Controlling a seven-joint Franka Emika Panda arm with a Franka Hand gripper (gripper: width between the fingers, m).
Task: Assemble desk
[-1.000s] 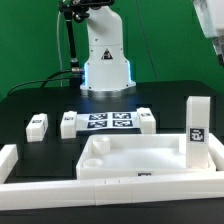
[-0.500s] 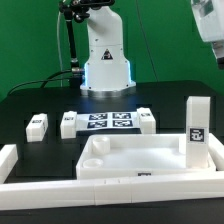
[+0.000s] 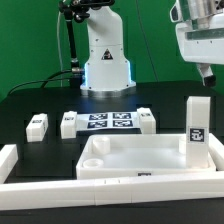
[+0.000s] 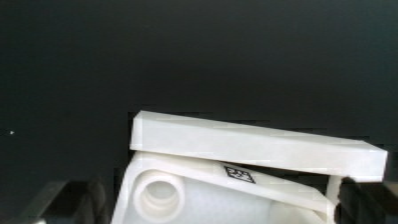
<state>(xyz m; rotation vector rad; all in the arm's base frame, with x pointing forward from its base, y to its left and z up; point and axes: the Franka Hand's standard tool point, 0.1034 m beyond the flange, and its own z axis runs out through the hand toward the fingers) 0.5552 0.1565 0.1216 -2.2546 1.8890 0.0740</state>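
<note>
- The end effector (image 3: 206,72) hangs high at the exterior view's right, clear of every part. In the wrist view nothing crosses the middle of the picture, and two blurred dark fingers sit far out, one at each lower edge. I therefore read the jaws as spread, with nothing held.
- The tabletop (image 3: 140,152) lies rim-up on the table (image 3: 160,105), close behind the front border bar (image 3: 60,195). I judge the bar acts as a stop, so the tabletop cannot slide when a leg is pressed or twisted in.
- The upright leg (image 3: 196,125) stands at the tabletop's end on the exterior view's right, its tag facing the camera. The wrist view does not look down on its top face (image 4: 249,140), which puts the end effector off to one side, not overhead. I cannot tell whether the leg is fully seated.
- An empty socket (image 4: 157,190) shows in the tabletop just beside that leg.
- A loose leg (image 3: 37,125) lies alone towards the exterior view's left. A second loose leg (image 3: 69,123) and a third loose leg (image 3: 146,121) flank the marker board (image 3: 108,123).
- I judge the legs are spaced apart so the fingers have room around each.
- With one leg up and three lying loose, I judge the assembly to be at an early stage.
</note>
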